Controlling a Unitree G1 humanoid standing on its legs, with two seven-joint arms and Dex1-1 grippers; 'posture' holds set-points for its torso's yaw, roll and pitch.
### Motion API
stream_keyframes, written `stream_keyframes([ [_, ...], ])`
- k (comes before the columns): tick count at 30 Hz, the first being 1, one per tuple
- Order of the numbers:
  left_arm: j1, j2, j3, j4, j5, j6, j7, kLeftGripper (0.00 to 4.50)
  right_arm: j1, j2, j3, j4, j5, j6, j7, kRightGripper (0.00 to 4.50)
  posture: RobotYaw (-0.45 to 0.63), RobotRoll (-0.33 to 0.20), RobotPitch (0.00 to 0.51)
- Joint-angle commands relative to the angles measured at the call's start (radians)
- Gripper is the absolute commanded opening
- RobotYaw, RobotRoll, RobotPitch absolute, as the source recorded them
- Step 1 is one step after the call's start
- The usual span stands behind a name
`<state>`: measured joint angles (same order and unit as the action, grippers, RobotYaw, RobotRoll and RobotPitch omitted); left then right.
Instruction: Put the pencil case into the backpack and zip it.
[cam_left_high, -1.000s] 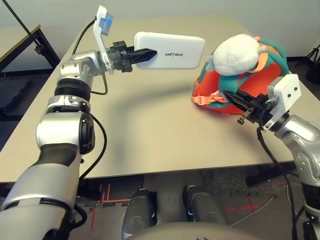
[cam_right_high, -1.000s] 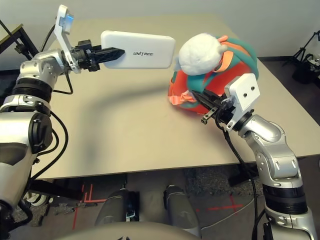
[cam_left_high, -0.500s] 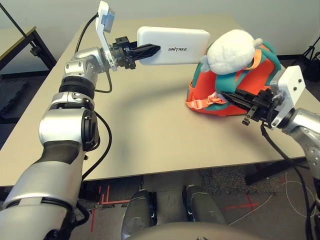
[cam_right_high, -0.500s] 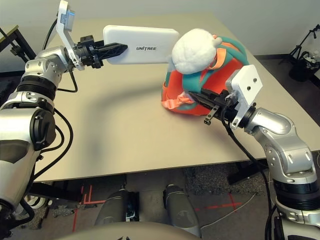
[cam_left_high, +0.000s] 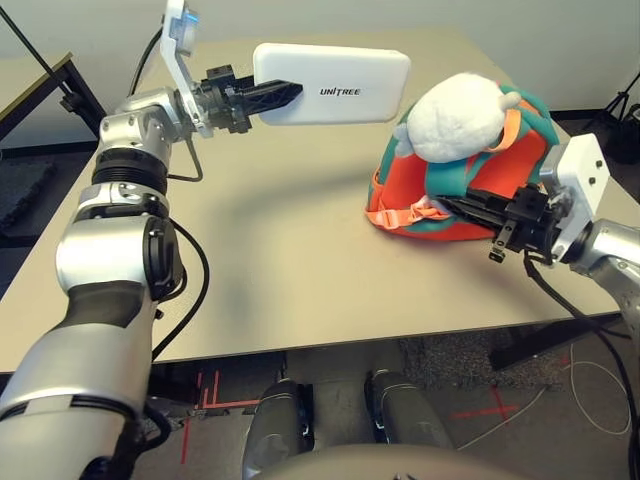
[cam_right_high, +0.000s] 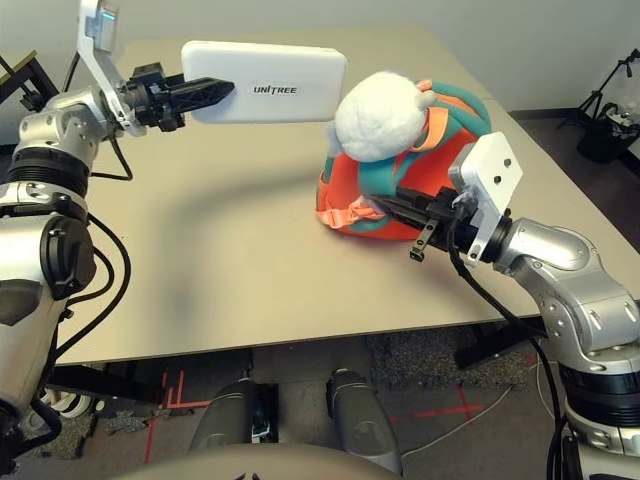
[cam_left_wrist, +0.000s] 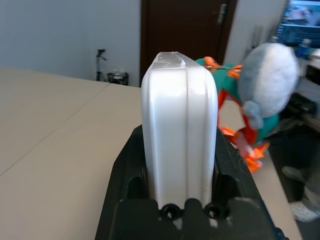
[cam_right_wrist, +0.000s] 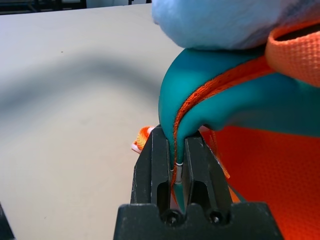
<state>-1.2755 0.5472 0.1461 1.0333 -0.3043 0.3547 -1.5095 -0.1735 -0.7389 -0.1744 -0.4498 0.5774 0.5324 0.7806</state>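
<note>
The white pencil case (cam_left_high: 340, 85) with black lettering hangs on edge in the air over the far side of the table, and my left gripper (cam_left_high: 290, 92) is shut on its left end. In the left wrist view the black fingers (cam_left_wrist: 125, 170) clamp the pencil case (cam_left_wrist: 179, 100) from both sides. To its right the orange backpack (cam_left_high: 480, 185) with teal trim lies on the table, a grey-white plush toy (cam_left_high: 455, 118) on top. My right gripper (cam_left_high: 447, 204) is shut on the backpack's teal trim (cam_right_wrist: 200, 105) at its near side.
The beige table (cam_left_high: 300, 260) has bare room in front of and left of the backpack; its front edge runs near my body. A black frame (cam_left_high: 60, 90) stands off the table at the far left, and dark equipment (cam_left_high: 630, 110) at the far right.
The left arm has swung the pencil case slightly left and up. The backpack has shifted a little to the left with the right gripper still clamped on its trim.
</note>
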Motion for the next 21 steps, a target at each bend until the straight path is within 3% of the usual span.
stream_keyframes([
  [1, 0.036, 0.021, -0.029, -0.095, -0.011, 0.056, -0.066, 1.39, 0.01, -0.006, -0.009, -0.031, 0.012, -0.02, 0.023, 0.03, -0.24, 0.0, 0.047],
  [8, 0.068, 0.008, -0.057, -0.134, -0.001, 0.055, -0.068, 1.38, 0.013, 0.0, 0.003, -0.03, 0.011, -0.022, 0.022, 0.03, -0.25, 0.0, 0.049],
  [21, 0.019, -0.069, -0.078, 0.0, 0.048, -0.074, -0.017, 1.38, 0.031, 0.002, 0.011, -0.052, 0.013, -0.016, 0.016, 0.03, -0.27, 0.0, 0.054],
])
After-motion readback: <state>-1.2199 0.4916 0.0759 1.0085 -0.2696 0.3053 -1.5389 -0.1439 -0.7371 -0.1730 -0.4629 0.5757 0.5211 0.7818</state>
